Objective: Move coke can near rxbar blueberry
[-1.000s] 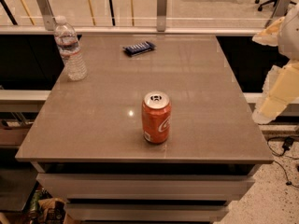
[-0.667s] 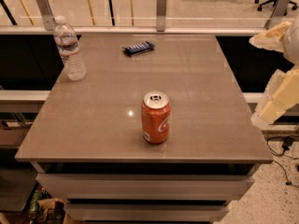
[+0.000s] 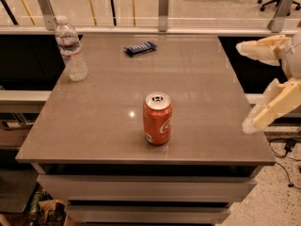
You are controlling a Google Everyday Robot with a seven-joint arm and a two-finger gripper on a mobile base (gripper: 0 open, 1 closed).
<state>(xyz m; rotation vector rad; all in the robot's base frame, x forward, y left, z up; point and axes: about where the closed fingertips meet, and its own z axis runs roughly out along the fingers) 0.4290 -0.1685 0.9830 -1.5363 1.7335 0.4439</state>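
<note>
The coke can [image 3: 158, 119] stands upright on the near middle of the table [image 3: 94, 126]. The rxbar blueberry [image 3: 140, 48] lies flat well beyond it, toward the far edge. A water bottle [image 3: 71, 50] stands at far left. The gripper [image 3: 243, 87] hovers off the table's right edge, fingers spread wide, empty.

A grey-brown table [image 3: 94, 126] fills my view. A clear plastic water bottle [image 3: 71, 51] stands upright near its far left corner. Metal rail posts [image 3: 163, 11] line the far edge. My gripper [image 3: 243, 87] hangs just past the table's right edge.
</note>
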